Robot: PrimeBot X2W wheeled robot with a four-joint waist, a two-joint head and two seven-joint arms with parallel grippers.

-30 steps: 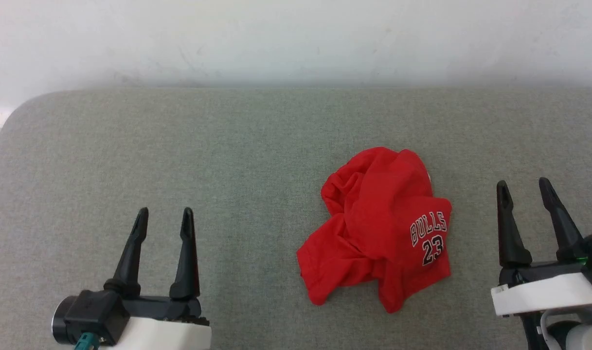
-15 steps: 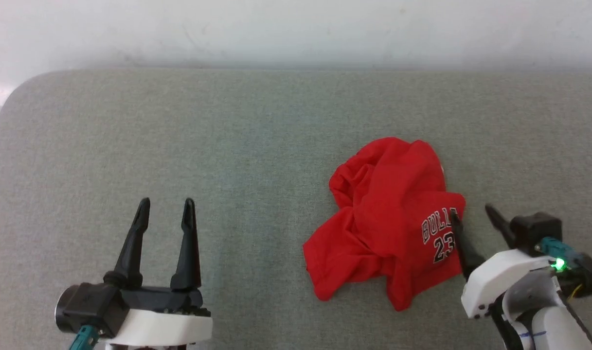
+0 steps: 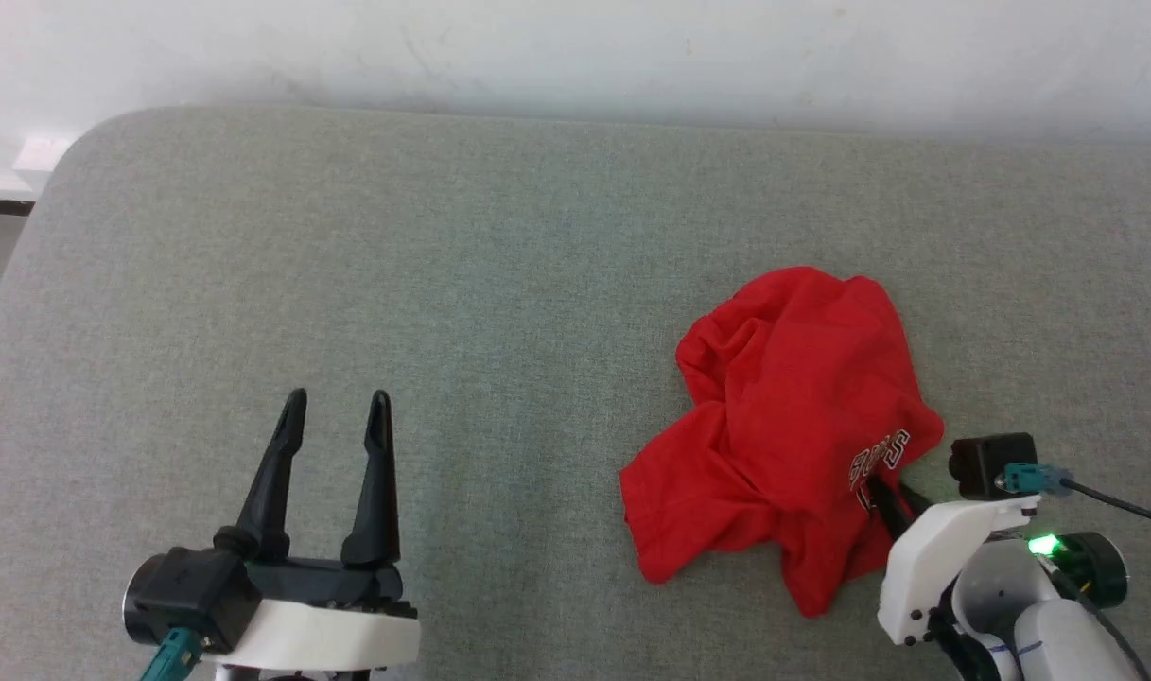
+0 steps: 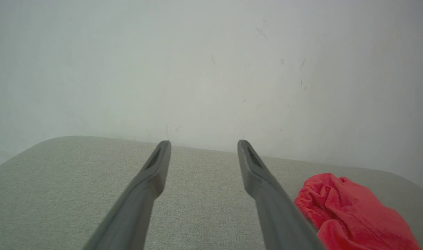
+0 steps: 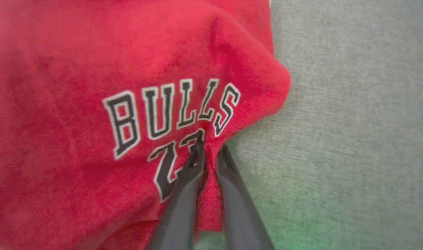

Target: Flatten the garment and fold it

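Observation:
The garment is a crumpled red heap on the grey surface, right of centre, with part of its white lettering showing at its right edge. My right gripper comes in from the lower right. In the right wrist view its fingers are pinched together on a fold of the garment just right of the "23", at the cloth's right edge. My left gripper stands open at the lower left, well apart from the cloth. In the left wrist view the left gripper holds nothing and the garment lies to its right.
The grey padded surface stretches wide to the left and behind the cloth. Its rounded corner and left edge fall away at the far left. A white wall runs along the back edge.
My right gripper swung in from the right, tipped down onto the garment's lettered edge and closed on the fabric. The head view shifted. The left gripper stayed open in place.

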